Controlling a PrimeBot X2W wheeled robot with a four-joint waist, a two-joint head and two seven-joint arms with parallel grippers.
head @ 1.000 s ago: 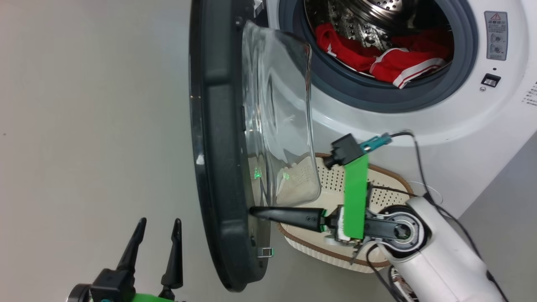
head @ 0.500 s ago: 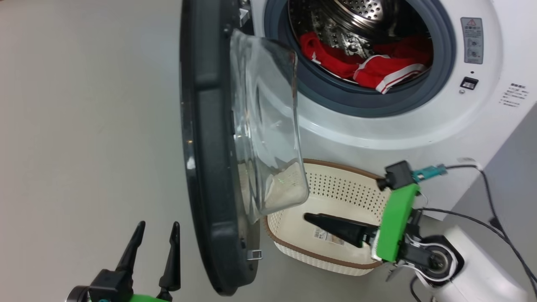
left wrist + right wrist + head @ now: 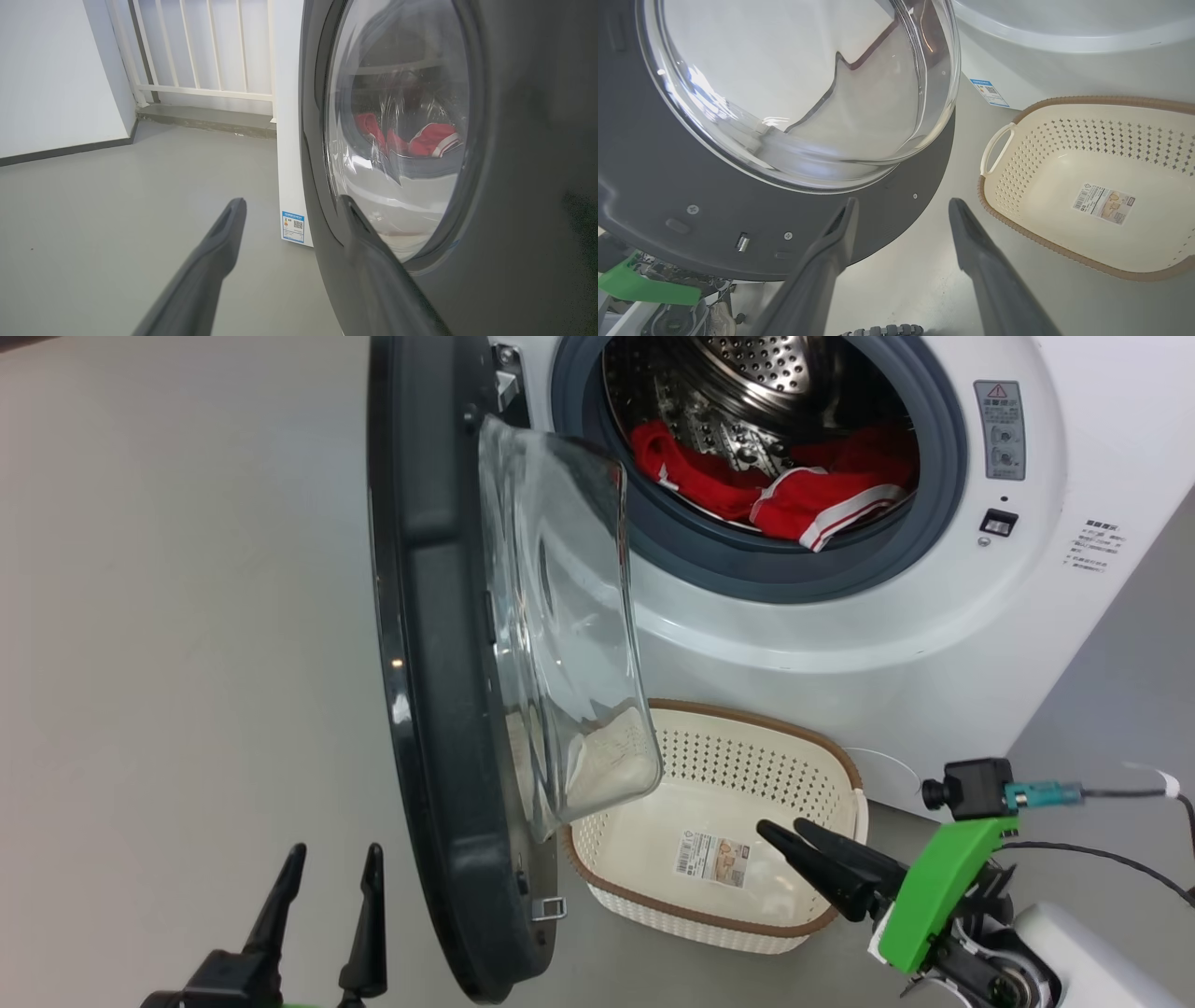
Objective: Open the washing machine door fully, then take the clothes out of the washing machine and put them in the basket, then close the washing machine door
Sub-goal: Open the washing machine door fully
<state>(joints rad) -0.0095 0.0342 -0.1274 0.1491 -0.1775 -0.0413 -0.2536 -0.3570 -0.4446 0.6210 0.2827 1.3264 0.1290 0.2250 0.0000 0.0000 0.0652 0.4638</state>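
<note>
**Two pincers open, clothes in the drum**

Nearest on the left, the left pincer (image 3: 337, 859) stands with its fingers spread and nothing between them, just left of the washing machine door (image 3: 429, 663). On the near right, the right pincer (image 3: 780, 825) points left above the near right rim of the basket (image 3: 822, 756), its fingers parted and gripping nothing. The basket sits on the floor (image 3: 187, 616) in front of the washing machine (image 3: 840, 644), with a paper label (image 3: 714, 859) on its bottom. The door is swung out from the machine, its glass bowl (image 3: 560, 616) bulging right, over the basket's left end. Farthest, the clothes (image 3: 794, 504) lie low in the steel drum (image 3: 747, 373), behind the grey gasket (image 3: 709, 569).
</note>
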